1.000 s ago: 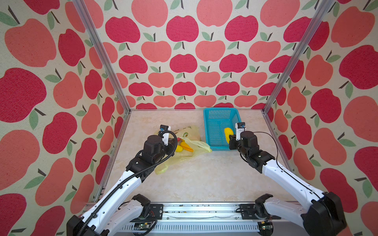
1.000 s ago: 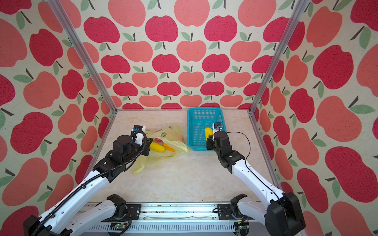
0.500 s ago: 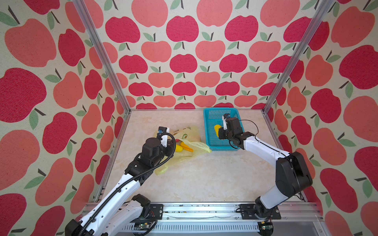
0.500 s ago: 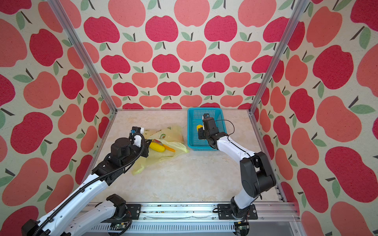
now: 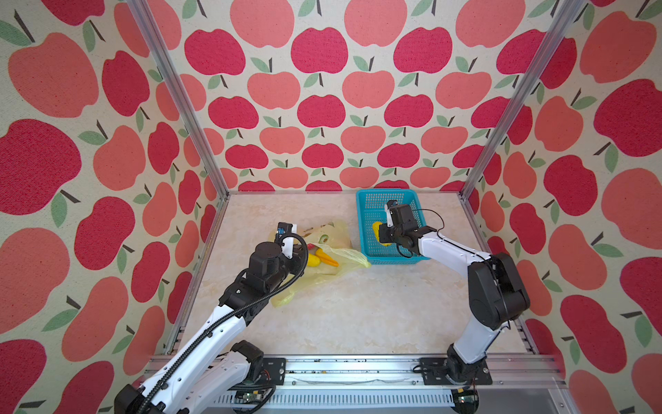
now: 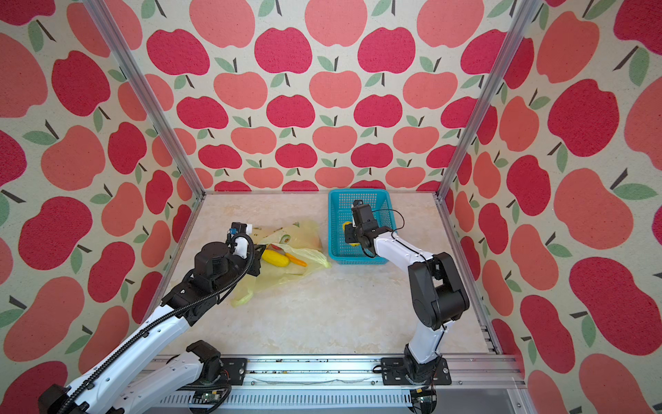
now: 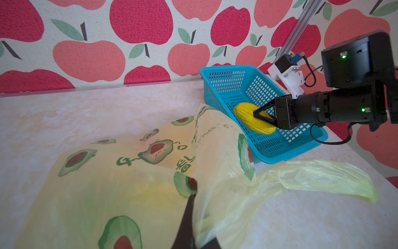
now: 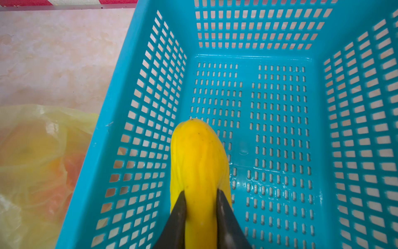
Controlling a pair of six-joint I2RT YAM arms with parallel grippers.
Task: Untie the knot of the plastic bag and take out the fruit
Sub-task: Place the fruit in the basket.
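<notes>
Progress: knot appears undone; thin translucent yellow-green plastic bag lies open on bench, left jaws clenched on its film. Right jaws grasp 1 long yellow toy fruit inside teal mesh plastic basket, unreleased. At least 2 fruits remain bagged. Since 1 s earlier, right arm reaches deeper into basket.

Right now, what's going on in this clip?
The plastic bag is already open and being emptied. The right hand grips a yellow fruit inside the teal basket, not yet released. The left hand is shut on the bag, pinching its film. Another yellow fruit and an orange one lie at the bag's mouth, waiting to be taken out.
</notes>
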